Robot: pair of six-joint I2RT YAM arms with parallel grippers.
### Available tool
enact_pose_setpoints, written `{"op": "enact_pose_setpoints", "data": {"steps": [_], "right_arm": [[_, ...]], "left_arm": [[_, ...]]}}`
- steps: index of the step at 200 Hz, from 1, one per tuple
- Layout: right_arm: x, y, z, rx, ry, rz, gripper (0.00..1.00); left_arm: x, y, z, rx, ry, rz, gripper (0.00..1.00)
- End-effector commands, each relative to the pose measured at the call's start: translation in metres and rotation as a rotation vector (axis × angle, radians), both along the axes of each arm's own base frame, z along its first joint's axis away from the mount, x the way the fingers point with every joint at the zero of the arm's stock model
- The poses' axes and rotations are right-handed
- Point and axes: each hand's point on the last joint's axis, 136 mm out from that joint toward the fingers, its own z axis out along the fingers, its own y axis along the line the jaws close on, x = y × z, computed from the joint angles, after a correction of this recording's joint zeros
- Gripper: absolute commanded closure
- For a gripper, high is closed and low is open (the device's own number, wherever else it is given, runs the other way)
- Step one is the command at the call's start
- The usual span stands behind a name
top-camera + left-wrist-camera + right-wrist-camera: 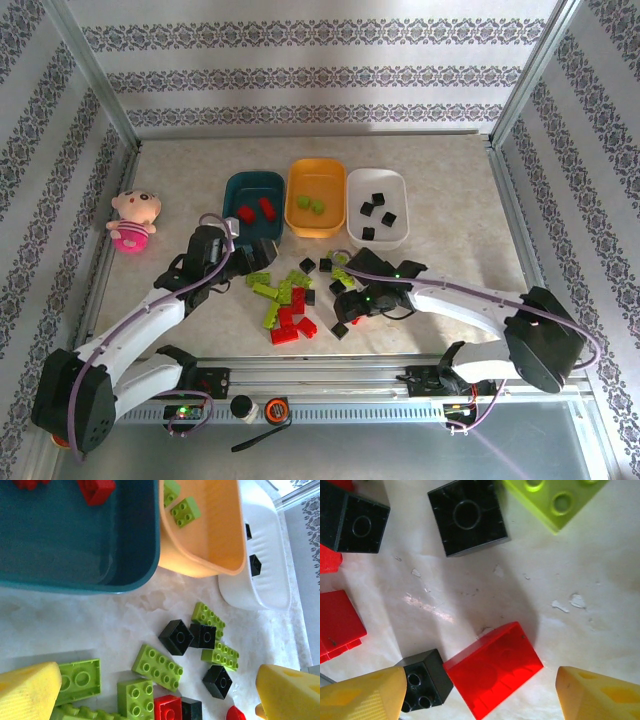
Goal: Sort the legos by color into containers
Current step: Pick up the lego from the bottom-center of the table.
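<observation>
Loose legos lie mid-table: lime-green ones (275, 290), red ones (292, 325) and black ones (330, 266). Behind them stand the containers: a dark teal tray (250, 188) with two red bricks, an orange-yellow tray (316, 172) with green bricks, and a white tray (378, 182) with several black bricks. My left gripper (262, 250) hovers just in front of the teal tray, open (160, 695) above a green brick (157, 666) and black bricks. My right gripper (345, 300) is low over the pile, open (482, 695), with a red brick (495, 667) and a small black brick (426, 680) between its fingers.
A pink doll toy (133, 220) lies at the left, near the wall. Metal frame posts and patterned walls close in the table on three sides. The arms' rail (330, 385) runs along the near edge.
</observation>
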Motion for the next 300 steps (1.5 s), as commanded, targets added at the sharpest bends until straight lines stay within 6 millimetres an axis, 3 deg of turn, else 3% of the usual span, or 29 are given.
{"op": "enact_pose_setpoints", "data": {"steps": [1, 40, 114, 164, 206, 251, 300], "right_arm": [[0.002, 0.005, -0.002, -0.035, -0.003, -0.005, 0.21], [-0.001, -0.002, -0.014, -0.119, 0.007, -0.005, 0.22], [0.003, -0.036, -0.021, -0.245, -0.005, -0.085, 0.46], [0.000, -0.023, -0.029, -0.204, 0.039, -0.056, 0.33], [-0.002, -0.022, -0.035, -0.216, 0.054, -0.039, 0.42], [0.008, -0.020, -0.028, -0.200, 0.002, -0.031, 0.51], [0.018, -0.016, -0.004, -0.154, -0.071, -0.027, 0.53]], "left_arm": [[-0.003, -0.005, 0.000, -0.032, 0.007, -0.009, 0.00], [-0.004, -0.003, -0.004, -0.014, 0.014, -0.009, 0.00], [-0.003, -0.002, -0.007, -0.003, 0.019, -0.001, 0.00], [-0.003, -0.002, -0.012, 0.001, 0.038, -0.002, 0.00], [-0.004, 0.000, -0.016, 0.013, 0.047, 0.005, 0.00], [-0.004, 0.000, -0.018, 0.014, 0.055, 0.004, 0.00], [-0.005, 0.002, -0.015, 0.021, 0.053, 0.010, 0.00]]}}
